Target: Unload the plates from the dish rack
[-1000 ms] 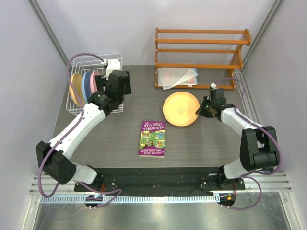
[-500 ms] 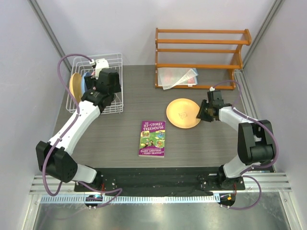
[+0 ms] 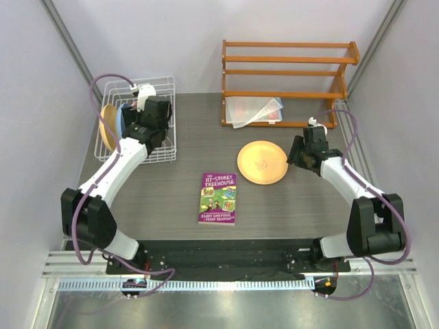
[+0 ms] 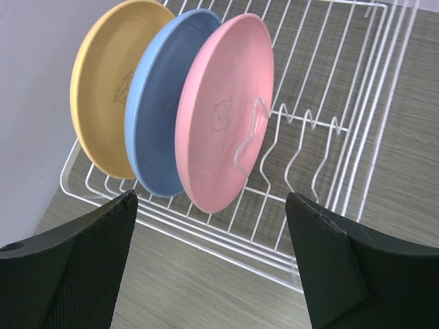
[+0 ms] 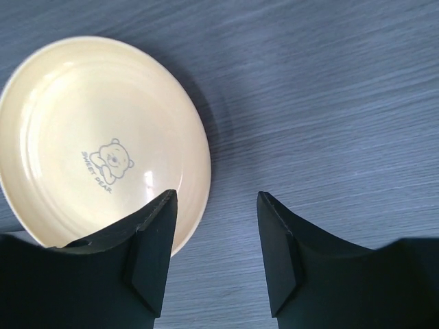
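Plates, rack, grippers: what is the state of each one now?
White wire dish rack: holds three plates.
Pink round plastic plate: upright, racked.
Light blue round plastic plate: upright, racked.
Racked yellow-orange plastic plate: upright.
Loose yellow-orange plastic plate: lying flat, ungripped.
Left gripper: open, empty.
Right gripper: open, empty.

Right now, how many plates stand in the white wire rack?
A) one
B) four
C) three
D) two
C: the left wrist view shows the yellow plate, the blue plate and the pink plate upright in the dish rack; the other yellow plate lies flat on the table.
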